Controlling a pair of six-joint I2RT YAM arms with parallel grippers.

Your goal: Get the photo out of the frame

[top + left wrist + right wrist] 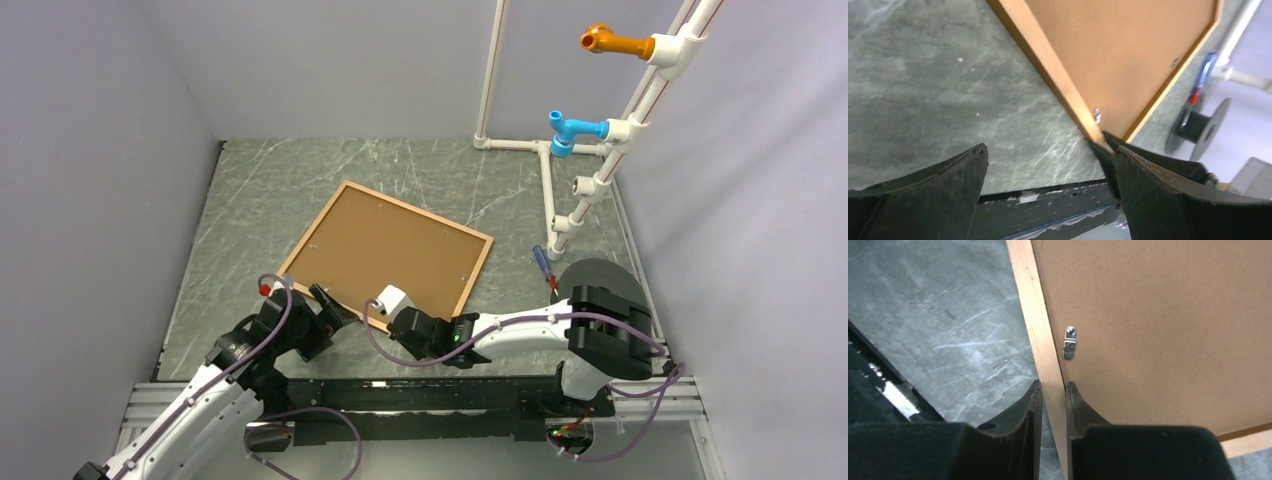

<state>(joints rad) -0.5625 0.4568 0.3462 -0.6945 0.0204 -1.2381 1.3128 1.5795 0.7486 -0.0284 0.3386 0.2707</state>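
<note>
**One rail gripped, photo not yet out**

The large rectangular photo [390,250], showing only its plain light-brown backing, lies face-down inside the thin pale-tan wooden frame [420,210] mid-tabletop, one corner toward the near edge. The right fingers [1083,410] pinch the frame's near rail. The left fingers [963,170] stand spread wide beside the middle of that rail. Freeing and lifting the photo is all left to do.

photo [390,250]: printed face hidden, only brown back shows | frame [420,210]: near edge partly behind right tool [378,315]
</note>
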